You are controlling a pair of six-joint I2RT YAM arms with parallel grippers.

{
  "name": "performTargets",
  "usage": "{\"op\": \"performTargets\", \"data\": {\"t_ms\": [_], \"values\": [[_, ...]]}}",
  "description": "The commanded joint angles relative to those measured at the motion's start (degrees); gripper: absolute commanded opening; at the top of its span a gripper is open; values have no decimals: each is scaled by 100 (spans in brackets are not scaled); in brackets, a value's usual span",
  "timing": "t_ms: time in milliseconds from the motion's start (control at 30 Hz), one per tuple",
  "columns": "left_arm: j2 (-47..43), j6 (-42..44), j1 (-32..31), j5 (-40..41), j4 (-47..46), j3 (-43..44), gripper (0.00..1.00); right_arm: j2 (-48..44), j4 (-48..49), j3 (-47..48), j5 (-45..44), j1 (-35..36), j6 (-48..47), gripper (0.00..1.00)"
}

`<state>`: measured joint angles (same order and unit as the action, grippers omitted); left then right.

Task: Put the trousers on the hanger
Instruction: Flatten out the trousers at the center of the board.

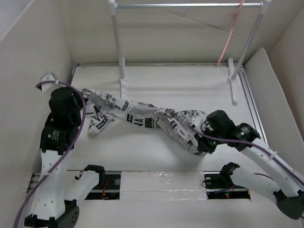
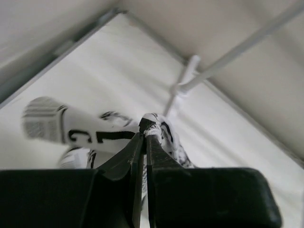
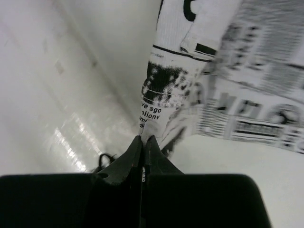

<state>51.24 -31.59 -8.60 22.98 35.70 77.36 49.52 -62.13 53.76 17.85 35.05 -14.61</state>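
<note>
The trousers (image 1: 142,116), white cloth with black newspaper print, stretch across the table between my two grippers. My left gripper (image 1: 90,99) is shut on their left end; the left wrist view shows the jaws pinching the cloth (image 2: 154,126) at the gripper tip (image 2: 144,135). My right gripper (image 1: 202,142) is shut on their right end; the right wrist view shows the cloth (image 3: 156,109) rising from the closed gripper tip (image 3: 144,139). The thin pink hanger (image 1: 230,35) hangs from the silver bar at the back right, far from both grippers.
A white-posted rack with a silver bar (image 1: 185,5) stands at the back, its posts (image 1: 118,47) on feet on the table. White walls enclose the table on the left, back and right. A rail (image 1: 254,109) runs along the right edge.
</note>
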Motion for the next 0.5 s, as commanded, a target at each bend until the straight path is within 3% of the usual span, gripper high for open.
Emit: {"op": "performTargets", "data": {"t_ms": [0, 100, 133, 167, 200, 233, 267, 300, 367, 400, 467], "values": [[-551, -416, 16, 1418, 903, -826, 0, 40, -89, -374, 544, 713, 371, 0], [-1035, -944, 16, 2235, 1026, -1495, 0, 154, -18, -427, 353, 1047, 538, 0], [-1116, -954, 16, 2333, 992, -1618, 7, 198, -167, -419, 264, 1048, 486, 0], [-1143, -1006, 16, 2464, 991, -1619, 17, 312, -299, -393, 150, 1100, 433, 0], [-1152, -1085, 16, 2492, 1000, -1610, 42, 339, -404, -358, 45, 1153, 415, 0], [-1143, -1164, 16, 2527, 1070, -1575, 56, 313, -501, -340, 61, 1153, 424, 0], [-1126, -1261, 16, 2597, 1114, -1558, 82, 243, -537, -340, 78, 1153, 450, 5], [-1099, -1366, 16, 2589, 1132, -1531, 89, 217, -659, -296, 0, 1153, 476, 34], [-1090, -1192, 16, 2310, 861, -1557, 94, 164, -678, -86, -272, 1153, 485, 53], [-1055, -895, 16, 2142, 659, -1592, 90, 129, -643, 20, -560, 1153, 520, 65], [-924, -700, 16, 1817, 228, -1628, 86, 233, -459, 370, -712, 646, 486, 68]]}}
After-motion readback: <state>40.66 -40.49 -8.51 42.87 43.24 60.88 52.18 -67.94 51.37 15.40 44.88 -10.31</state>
